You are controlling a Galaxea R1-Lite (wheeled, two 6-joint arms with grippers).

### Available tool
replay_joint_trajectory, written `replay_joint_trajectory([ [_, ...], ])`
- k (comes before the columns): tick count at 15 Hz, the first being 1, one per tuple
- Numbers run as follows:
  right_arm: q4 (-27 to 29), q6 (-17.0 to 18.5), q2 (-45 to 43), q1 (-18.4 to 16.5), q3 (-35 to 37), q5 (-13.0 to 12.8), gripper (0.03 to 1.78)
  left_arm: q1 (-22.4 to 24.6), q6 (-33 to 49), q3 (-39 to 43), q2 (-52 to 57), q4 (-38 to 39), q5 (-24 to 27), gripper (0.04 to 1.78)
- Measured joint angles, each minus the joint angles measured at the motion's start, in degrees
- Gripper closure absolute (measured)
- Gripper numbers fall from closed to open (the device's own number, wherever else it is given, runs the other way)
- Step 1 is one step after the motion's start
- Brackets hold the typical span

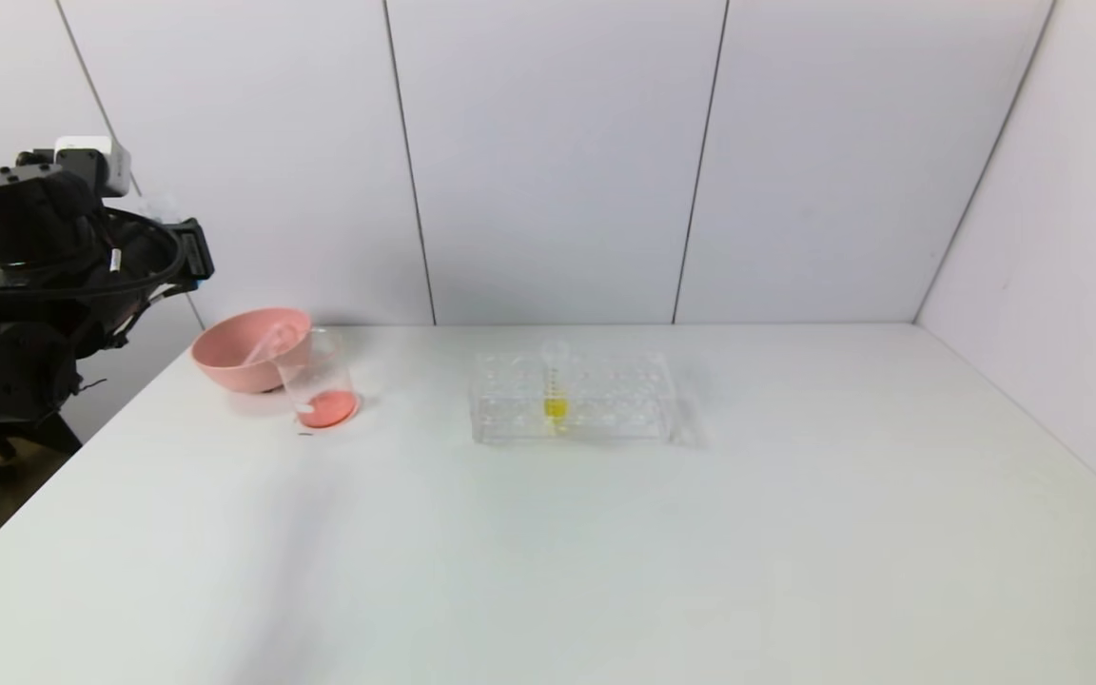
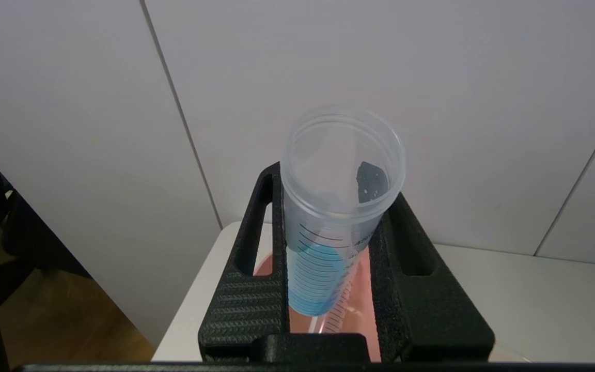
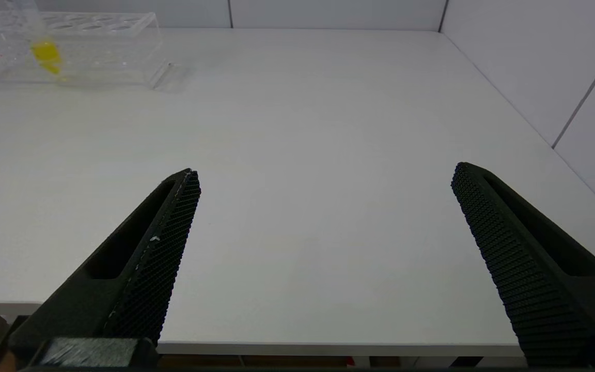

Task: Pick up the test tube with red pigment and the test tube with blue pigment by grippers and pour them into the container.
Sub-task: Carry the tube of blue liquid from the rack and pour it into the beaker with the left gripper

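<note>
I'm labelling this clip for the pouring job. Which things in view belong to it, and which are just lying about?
Belong to the job:
- blue test tube, clamped in the left gripper
- beaker, holding red liquid
- right gripper, open and low over the table's near edge

Lying about:
- pink bowl with an empty tube in it
- clear rack
- yellow tube in the rack

materials and finishes on the bench

the table (image 1: 605, 533) is a smooth, matt white sheet. at upper left of the right wrist view, the tube rack (image 3: 96, 46) is clear glossy plastic. the pink bowl (image 1: 244, 347) looks like matt plastic; the container (image 1: 320, 381) is clear and shiny. the left gripper (image 2: 328, 268) has rough, ribbed black plastic fingers (image 2: 246, 305) round the test tube with blue pigment (image 2: 328, 227), translucent frosted plastic. the right gripper (image 3: 323, 181) shows fine-knurled black pads (image 3: 173, 232).
</note>
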State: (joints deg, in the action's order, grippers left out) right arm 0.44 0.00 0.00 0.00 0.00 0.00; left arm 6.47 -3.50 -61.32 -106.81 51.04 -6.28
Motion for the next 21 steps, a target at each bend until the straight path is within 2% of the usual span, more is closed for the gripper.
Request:
replay_joint_trajectory([
  [4,0.0,0.0,0.0,0.0,0.0,0.0,0.04,1.01,0.02,-0.15,-0.73,-0.06,0.41,1.36],
  [7,0.0,0.0,0.0,0.0,0.0,0.0,0.04,1.99,-0.29,-2.49,-1.16,-1.18,5.62,1.36],
  [11,0.0,0.0,0.0,0.0,0.0,0.0,0.04,4.33,-5.78,-6.02,-1.65,-4.63,10.5,1.36],
  [18,0.0,0.0,0.0,0.0,0.0,0.0,0.04,7.22,-20.39,-11.93,-1.29,-20.39,28.18,1.36],
  [21,0.0,0.0,0.0,0.0,0.0,0.0,0.04,7.52,-27.28,-14.86,-0.99,-27.78,32.45,1.36],
])
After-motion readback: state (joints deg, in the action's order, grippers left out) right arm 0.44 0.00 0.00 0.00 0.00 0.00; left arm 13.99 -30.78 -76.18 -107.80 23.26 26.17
